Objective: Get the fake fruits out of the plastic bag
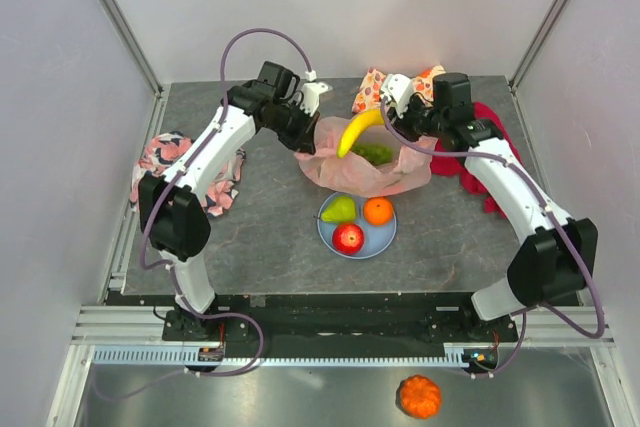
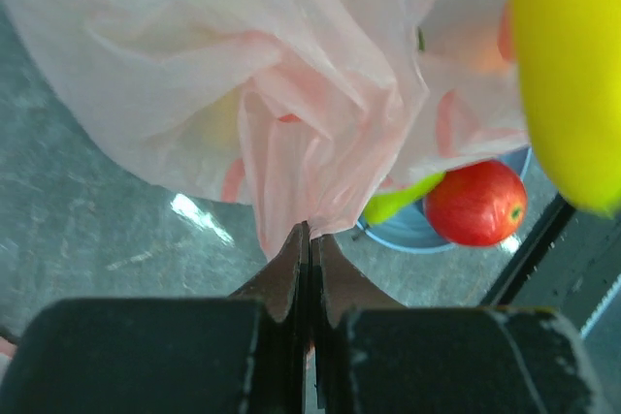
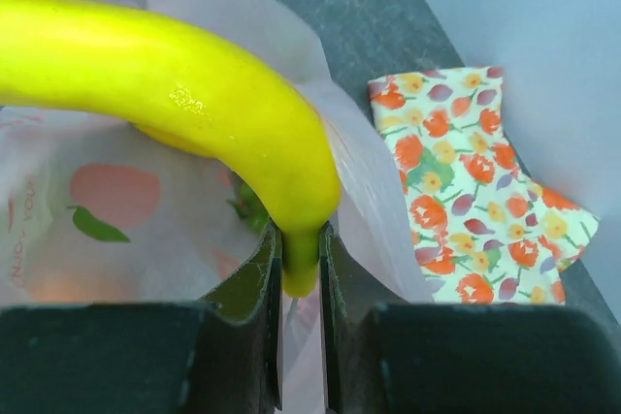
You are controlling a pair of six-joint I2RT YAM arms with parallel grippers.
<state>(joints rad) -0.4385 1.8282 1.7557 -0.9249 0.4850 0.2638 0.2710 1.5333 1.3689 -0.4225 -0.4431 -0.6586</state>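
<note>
- Our right gripper (image 3: 299,259) is closed down narrow, pinching the thin stem tip of the banana (image 3: 175,84) between its dark fingers.
- The banana is smooth, glossy yellow plastic. It curves away from the fingers and hangs over the open mouth of the plastic bag (image 2: 291,94).
- Our left gripper (image 2: 309,239) has its jaws pressed together on a gathered fold of that bag, a thin, crinkly, translucent pink film.
- The bag slumps on the mottled grey table (image 1: 260,237) between the two grippers, and green grapes (image 1: 375,154) show inside it.
- Just in front of the bag, a round blue plate (image 1: 383,239) holds a green pear (image 1: 339,209), an orange (image 1: 377,210) and a shiny red apple (image 1: 348,238).
- A flower-print cloth (image 3: 466,191) lies behind the bag.
- A red cloth (image 1: 468,179) sits under the right arm, and a pink-and-black patterned cloth (image 1: 165,152) lies beside the left arm.
</note>
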